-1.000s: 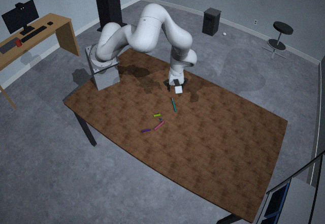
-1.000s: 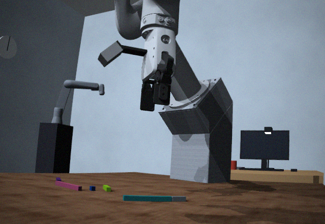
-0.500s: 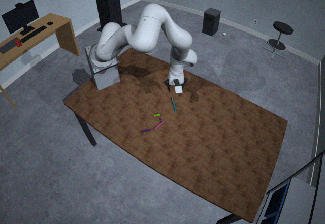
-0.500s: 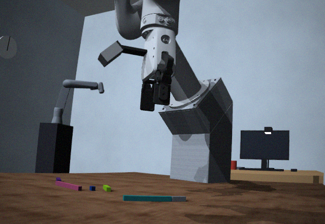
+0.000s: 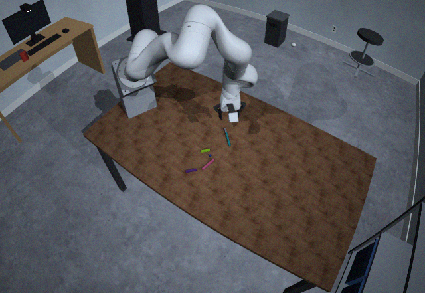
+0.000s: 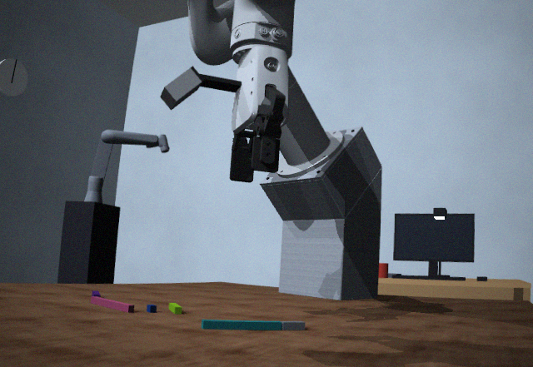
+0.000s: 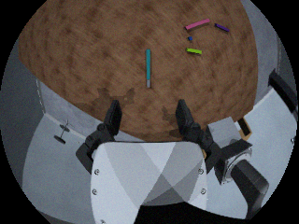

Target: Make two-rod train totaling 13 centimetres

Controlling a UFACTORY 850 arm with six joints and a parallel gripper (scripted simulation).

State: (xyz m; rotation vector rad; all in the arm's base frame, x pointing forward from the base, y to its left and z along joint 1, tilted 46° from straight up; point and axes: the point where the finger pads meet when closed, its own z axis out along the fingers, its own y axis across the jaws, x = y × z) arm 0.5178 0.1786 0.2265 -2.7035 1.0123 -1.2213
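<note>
A turquoise rod (image 5: 228, 139) (image 6: 241, 324) (image 7: 149, 63) lies flat on the wooden table (image 5: 291, 196) (image 6: 430, 345) (image 7: 88, 25). A short grey rod (image 5: 225, 130) (image 6: 294, 325) (image 7: 149, 84) lies at its end, in line with it; no gap shows between them. My gripper (image 5: 229, 113) (image 6: 246, 175) (image 7: 149, 105) is open and empty. It hangs high above the table, just beyond the grey end. A lime rod (image 5: 205, 151) (image 6: 175, 308) (image 7: 194, 51), a small blue rod (image 5: 209, 155) (image 6: 151, 308) (image 7: 190, 39), a pink rod (image 5: 208, 164) (image 6: 112, 304) (image 7: 197, 24) and a purple rod (image 5: 190, 171) (image 6: 96, 293) (image 7: 222, 28) lie apart from that pair.
The arm's grey base block (image 5: 137, 99) (image 6: 326, 246) stands at the middle of one short edge of the table. A desk (image 5: 51, 39) with a monitor, a black cabinet (image 5: 276, 27) and a stool (image 5: 367, 48) stand on the floor away from the table.
</note>
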